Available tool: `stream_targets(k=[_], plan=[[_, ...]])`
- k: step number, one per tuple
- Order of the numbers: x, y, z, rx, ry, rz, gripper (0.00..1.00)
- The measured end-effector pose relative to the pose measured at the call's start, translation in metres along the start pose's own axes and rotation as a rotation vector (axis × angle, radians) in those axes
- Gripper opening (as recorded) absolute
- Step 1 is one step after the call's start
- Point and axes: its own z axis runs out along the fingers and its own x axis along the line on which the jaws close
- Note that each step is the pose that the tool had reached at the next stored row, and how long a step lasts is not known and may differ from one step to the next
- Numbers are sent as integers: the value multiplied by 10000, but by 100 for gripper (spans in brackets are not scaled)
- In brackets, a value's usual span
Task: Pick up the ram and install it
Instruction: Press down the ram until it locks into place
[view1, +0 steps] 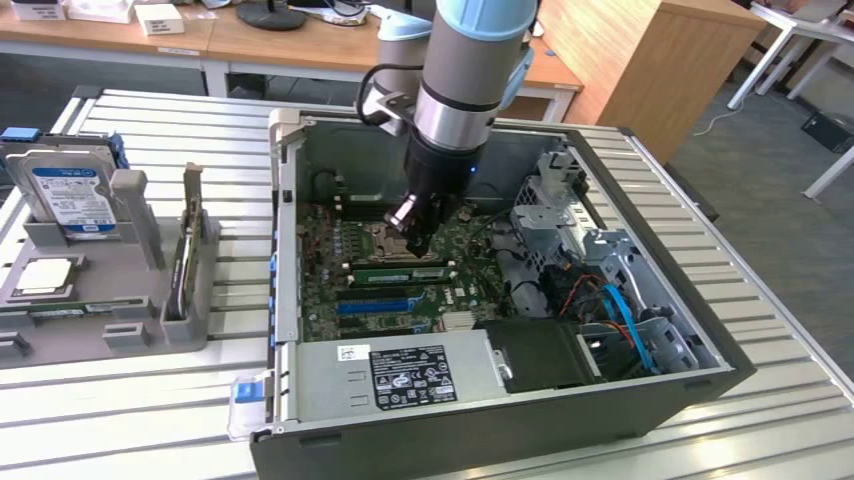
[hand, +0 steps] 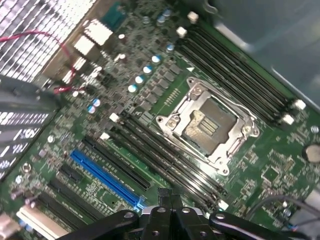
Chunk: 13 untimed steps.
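- While our gripper (view1: 416, 238) hangs low inside the case (view1: 287, 215), its jaws sit pressed together, holding nothing we can make out.
- We see a green ram (view1: 398, 271) lying in the slots (hand: 165, 155) just beside the socket (hand: 209, 125), right under the fingertips.
- We judge we're at the seating step; pressing needs even, straight-down force.

No text is legible on the power supply's black label (view1: 414, 378).
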Motion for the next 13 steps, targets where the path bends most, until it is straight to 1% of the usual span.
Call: stream_targets(k=[13], plan=[[0, 0, 13, 28, -17, 2355, 11]])
